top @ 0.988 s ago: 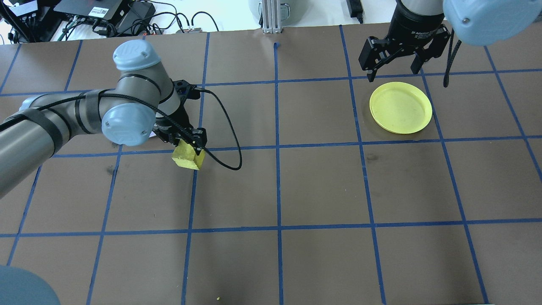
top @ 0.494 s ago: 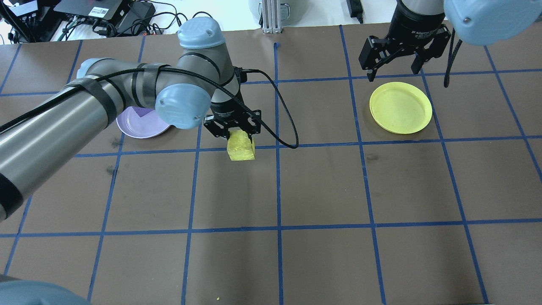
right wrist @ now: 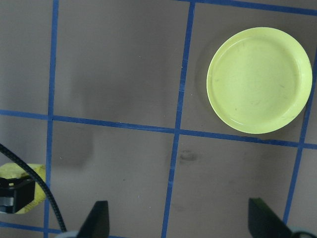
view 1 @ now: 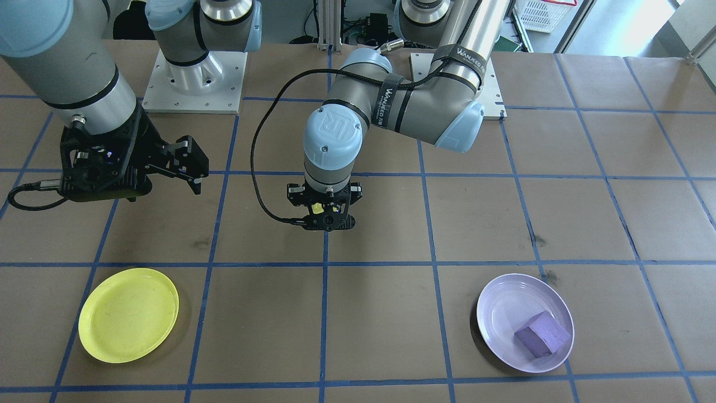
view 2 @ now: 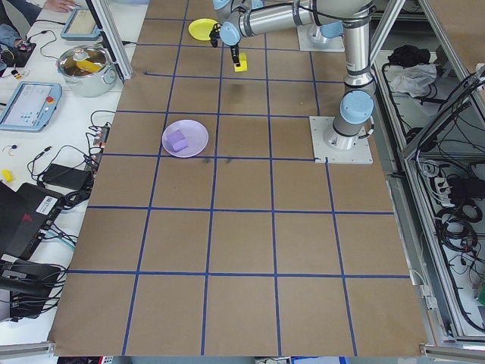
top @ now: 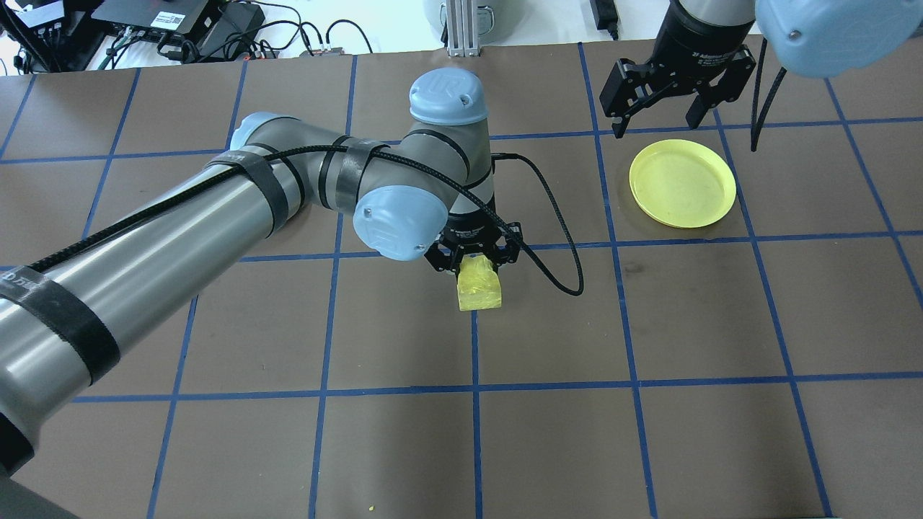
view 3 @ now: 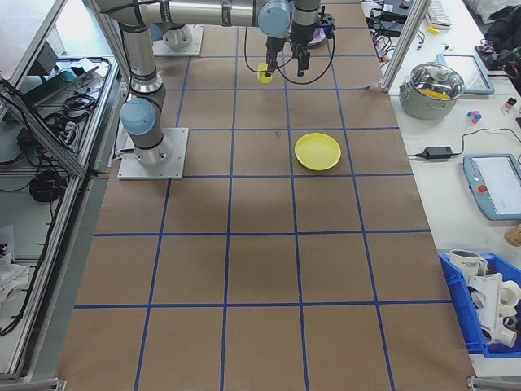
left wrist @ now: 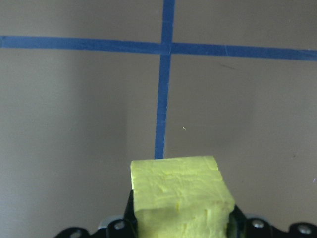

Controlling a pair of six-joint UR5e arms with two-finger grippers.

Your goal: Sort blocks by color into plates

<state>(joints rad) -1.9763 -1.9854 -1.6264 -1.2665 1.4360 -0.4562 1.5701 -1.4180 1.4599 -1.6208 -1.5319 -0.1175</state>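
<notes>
Evidently light and squashy, the yellow block (top: 480, 284) hangs mid-worktop, clamped by its side faces in the left claw (top: 472, 258); right claw (top: 655, 97) gapes at the yellow plate's (top: 682, 183) twelve o'clock.

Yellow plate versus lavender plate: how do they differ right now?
Colour: the yellow plate is bright yellow, the lavender plate pale purple. Contents: the yellow plate holds nothing, while the lavender plate holds the purple block. Neighbours: the open right gripper hangs close to the yellow plate; no gripper is near the lavender one. Both are round, shallow, rimmed, about equal in size, and flat on the table.
</notes>
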